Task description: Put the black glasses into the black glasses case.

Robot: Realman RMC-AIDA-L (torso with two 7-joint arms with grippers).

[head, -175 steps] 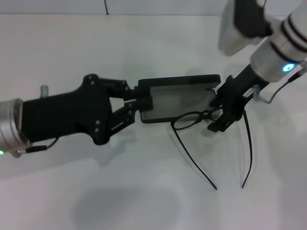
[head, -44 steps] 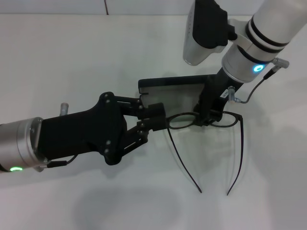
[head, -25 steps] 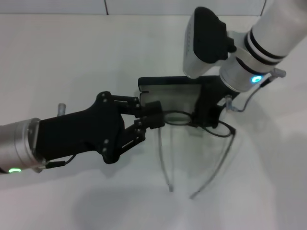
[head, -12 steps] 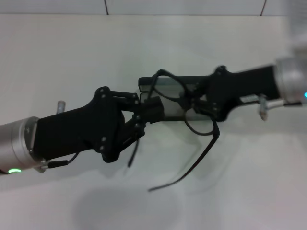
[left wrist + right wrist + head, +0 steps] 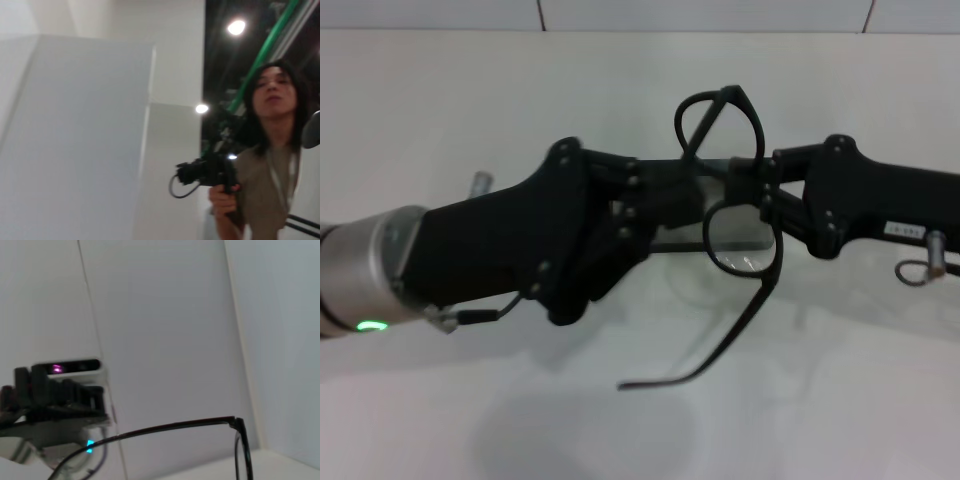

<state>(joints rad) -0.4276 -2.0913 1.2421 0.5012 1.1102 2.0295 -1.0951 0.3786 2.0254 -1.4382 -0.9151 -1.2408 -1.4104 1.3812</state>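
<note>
In the head view my right gripper (image 5: 762,192) reaches in from the right and is shut on the bridge of the black glasses (image 5: 744,240). It holds them in the air, tilted on end. One lens points up and one down, and a temple arm hangs toward the table's front. The right wrist view shows the glasses' frame and one temple arm (image 5: 175,429). My left gripper (image 5: 672,200) comes in from the left, right beside the glasses. The black glasses case (image 5: 685,238) lies open beneath both grippers and is mostly hidden.
The white table (image 5: 840,400) spreads all around, with a wall seam at the back. The left wrist view shows a person holding a camera (image 5: 270,165) by a white wall. The right wrist view shows a lit device (image 5: 55,395).
My right gripper has lifted and turned the glasses more upright. My left gripper has moved right and up toward them, covering more of the case.
</note>
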